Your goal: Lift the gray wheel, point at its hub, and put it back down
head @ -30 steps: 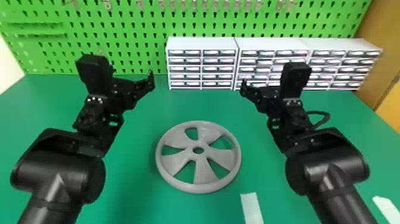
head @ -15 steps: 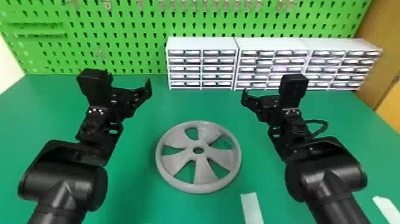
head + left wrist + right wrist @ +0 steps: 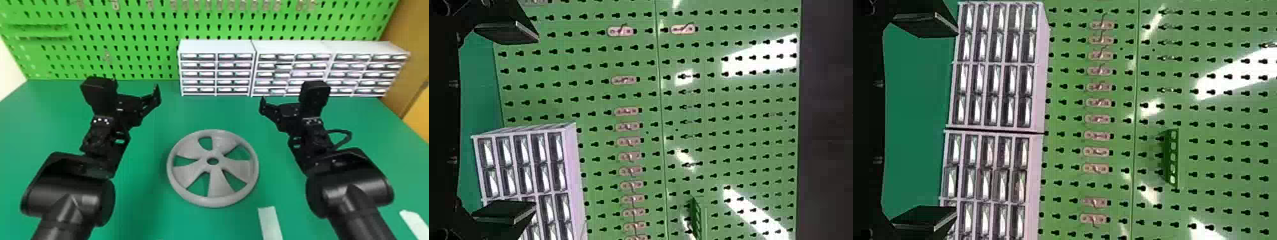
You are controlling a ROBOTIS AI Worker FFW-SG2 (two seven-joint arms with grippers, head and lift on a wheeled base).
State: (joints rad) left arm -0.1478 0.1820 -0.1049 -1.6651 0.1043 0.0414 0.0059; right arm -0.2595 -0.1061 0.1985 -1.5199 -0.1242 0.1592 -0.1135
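Gray wheel [image 3: 217, 182] flat on green tabletop [image 3: 143, 204], between and robot-side of left gripper [image 3: 535, 121] and right gripper [image 3: 956, 121], both spread wide, empty; lift, hub-pointing, set-down apparently all to do.

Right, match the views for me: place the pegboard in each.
Head view: pegboard across the far side, behind the drawers.
Left wrist view: pegboard beyond the left gripper.
Right wrist view: pegboard beyond the right gripper.
Shared landmark: the white drawers in front of it.
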